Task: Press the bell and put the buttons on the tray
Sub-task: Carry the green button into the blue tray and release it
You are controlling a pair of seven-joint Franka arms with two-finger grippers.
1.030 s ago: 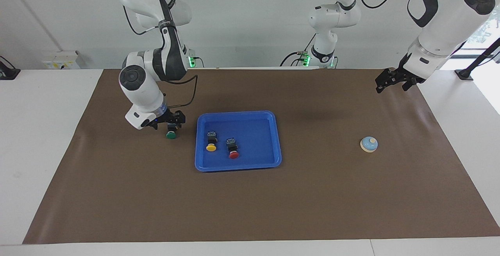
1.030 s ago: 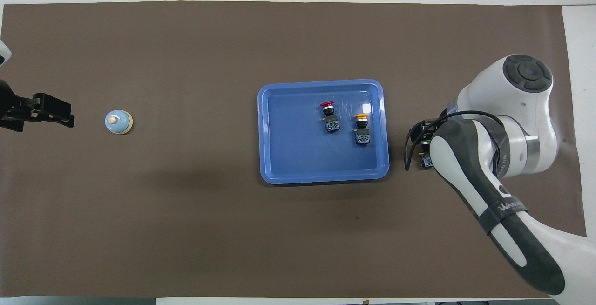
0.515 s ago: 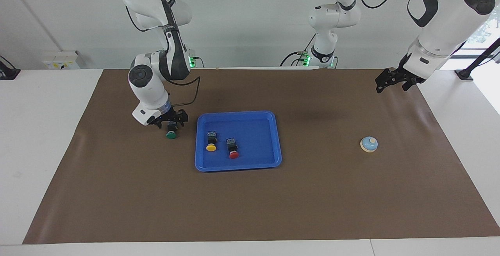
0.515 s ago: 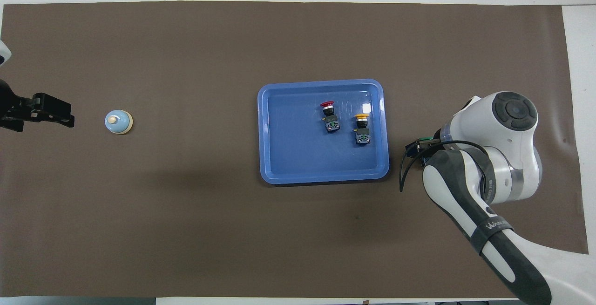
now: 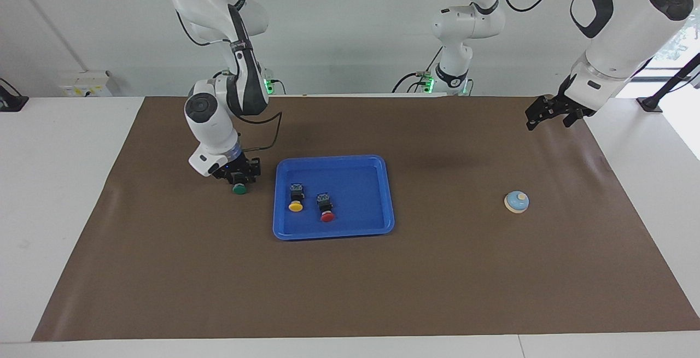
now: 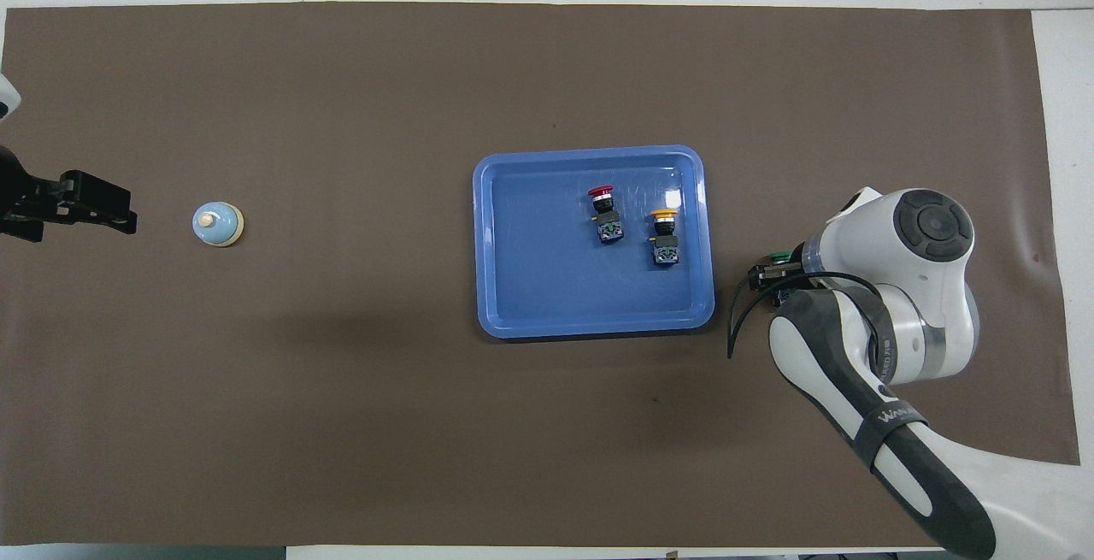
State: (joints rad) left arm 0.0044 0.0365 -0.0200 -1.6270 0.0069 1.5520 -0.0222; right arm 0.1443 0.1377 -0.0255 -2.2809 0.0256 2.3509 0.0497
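Observation:
The green button (image 5: 239, 188) lies on the brown mat beside the blue tray (image 5: 333, 159), toward the right arm's end. My right gripper (image 5: 239, 177) is down on it, fingers closing around its black body; from overhead only the green cap (image 6: 778, 257) shows past the gripper (image 6: 773, 274). A yellow button (image 5: 296, 205) and a red button (image 5: 327, 215) lie on their sides in the tray (image 6: 590, 152). The light blue bell (image 5: 516, 201) stands toward the left arm's end. My left gripper (image 5: 538, 115) waits open over the mat, apart from the bell.
The brown mat (image 5: 350, 281) covers most of the white table. The tray sits mid-mat, and the stretch of mat between it and the bell (image 6: 218, 224) holds nothing.
The right arm's wrist has swung upright over the green button and its fingers have begun to close around the button's body. The left arm, bell and tray have not moved.

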